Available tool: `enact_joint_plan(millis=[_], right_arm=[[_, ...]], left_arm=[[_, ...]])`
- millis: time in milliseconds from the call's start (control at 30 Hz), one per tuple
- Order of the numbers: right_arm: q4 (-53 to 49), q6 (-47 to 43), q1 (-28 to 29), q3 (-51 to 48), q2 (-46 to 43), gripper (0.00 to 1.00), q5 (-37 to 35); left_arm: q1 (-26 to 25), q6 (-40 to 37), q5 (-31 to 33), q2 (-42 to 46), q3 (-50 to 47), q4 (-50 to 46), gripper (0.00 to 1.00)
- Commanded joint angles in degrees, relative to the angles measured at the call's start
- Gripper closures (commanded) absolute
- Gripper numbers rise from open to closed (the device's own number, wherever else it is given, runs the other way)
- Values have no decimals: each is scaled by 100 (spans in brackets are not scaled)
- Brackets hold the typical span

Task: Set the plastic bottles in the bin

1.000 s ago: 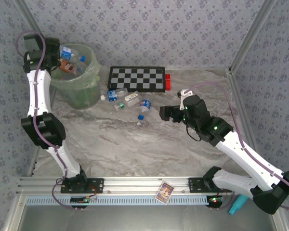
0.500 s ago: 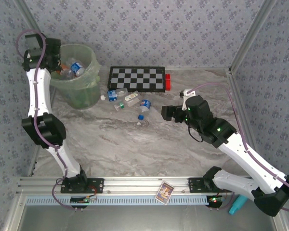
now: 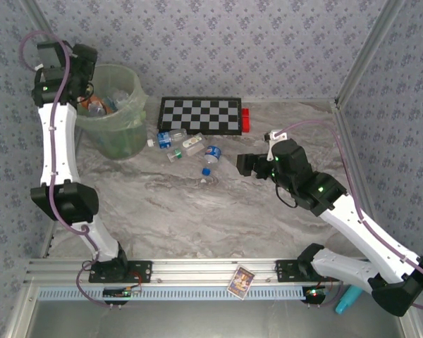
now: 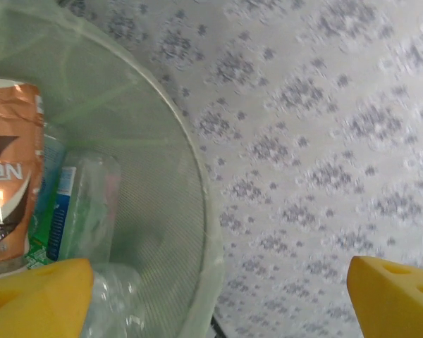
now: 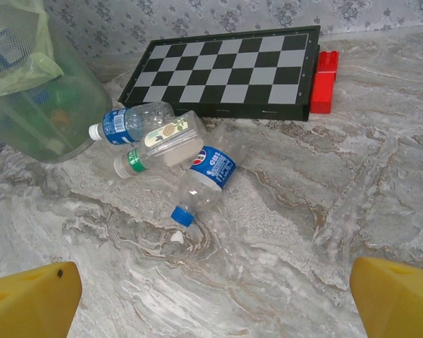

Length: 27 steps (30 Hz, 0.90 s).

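Left fingers stand wide apart and empty above the bin. Right fingers are also apart, near three bottles lying on the desk.

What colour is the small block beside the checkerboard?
Red. The block shows best in the right wrist view, next to the checkerboard.

you have a grey marbled desk across mid-frame; pale floral wallpaper walls close the top and both sides, with aluminium posts in the upper corners.
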<state>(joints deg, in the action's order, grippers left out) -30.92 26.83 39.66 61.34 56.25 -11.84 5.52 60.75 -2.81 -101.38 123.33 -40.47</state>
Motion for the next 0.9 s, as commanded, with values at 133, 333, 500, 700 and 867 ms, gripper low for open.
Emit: enact_joint_plan(millis=[133, 333, 500, 700, 867], right_arm=[[-190, 547, -175, -73, -78, 1, -196], [-113, 691, -283, -210, -101, 1, -38], [-11, 779, -334, -280, -80, 0, 117], [76, 862, -371, -348, 13, 2, 248], [177, 877, -400, -421, 83, 6, 376]], left_arm=[[-800, -1326, 263, 484, 174, -252, 6], [-1360, -1790, 306, 727, -32, -266, 1], [-1809, -2085, 342, 831, -56, -284, 0], [-2468, -2494, 237, 829, -114, -440, 0], [-2949, -2876, 316, 831, -166, -670, 0]])
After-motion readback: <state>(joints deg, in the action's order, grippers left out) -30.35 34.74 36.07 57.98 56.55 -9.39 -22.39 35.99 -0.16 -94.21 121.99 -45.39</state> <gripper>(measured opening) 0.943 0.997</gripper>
